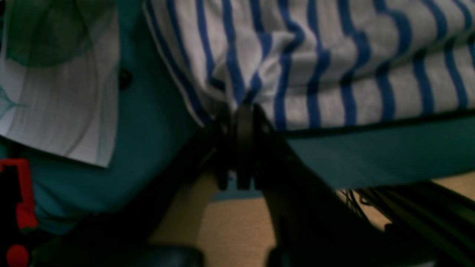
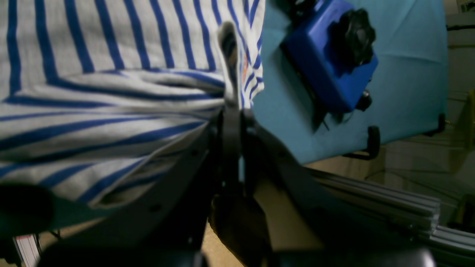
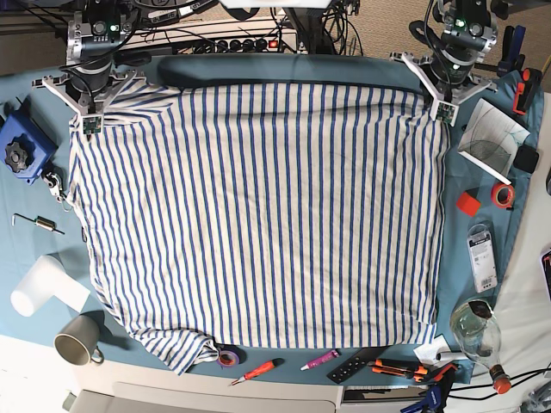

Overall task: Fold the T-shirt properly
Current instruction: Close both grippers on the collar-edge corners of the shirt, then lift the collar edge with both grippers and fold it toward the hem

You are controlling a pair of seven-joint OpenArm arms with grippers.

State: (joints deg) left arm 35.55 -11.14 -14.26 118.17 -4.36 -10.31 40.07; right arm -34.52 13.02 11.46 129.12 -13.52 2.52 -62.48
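Observation:
The T-shirt [image 3: 258,215], white with thin blue stripes, lies spread over most of the teal table, its far edge held up. My left gripper [image 3: 442,112] sits at the shirt's far right corner, shut on a pinch of the striped cloth [image 1: 243,100]. At the far left corner, my right gripper [image 3: 89,126] is shut on bunched cloth too, with a bit of orange trim [image 2: 245,70] showing beside its fingers [image 2: 232,122]. A short sleeve [image 3: 176,348] sticks out at the near left.
A blue box with a black knob [image 3: 21,146] sits left of the shirt. A white roll [image 3: 34,288] and a mug [image 3: 77,340] stand near left. Tape [image 3: 226,356], screwdrivers [image 3: 256,371], a remote [image 3: 353,367] and pliers [image 3: 400,368] line the front edge. Papers [image 3: 491,138], red tape [image 3: 502,194] and a glass bottle [image 3: 478,327] lie right.

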